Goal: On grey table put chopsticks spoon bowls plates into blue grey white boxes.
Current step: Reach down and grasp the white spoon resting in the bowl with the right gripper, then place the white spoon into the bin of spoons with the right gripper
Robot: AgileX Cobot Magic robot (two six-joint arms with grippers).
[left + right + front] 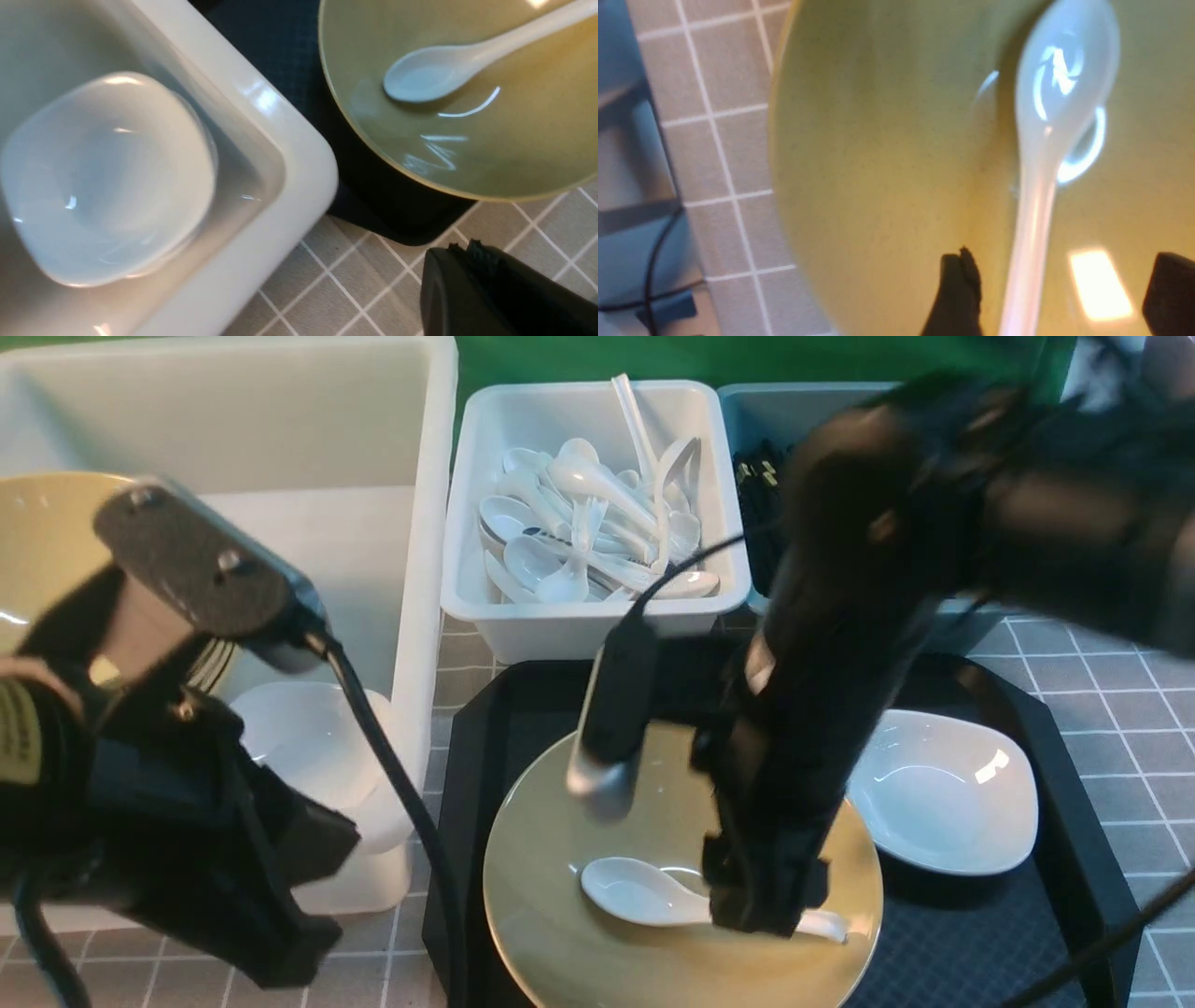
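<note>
Now hovering, right gripper (1057, 284) spread wide, over white spoon (1029, 210) in tan bowl (887, 177); left gripper (460, 284) pressed together.

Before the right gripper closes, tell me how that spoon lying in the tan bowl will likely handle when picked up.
The spoon will probably stay stiff, its handle being one piece with the scoop. Its glossy surface may slip between the open fingers of the right gripper. Gripped by the handle, it might tip toward the wider scoop.

Pretty clearly a robotics lab or test setup

Robot arms (840, 541) (168, 784) can be seen over sorting tubs (597, 625), with green backdrop (579, 359) hung behind.
</note>
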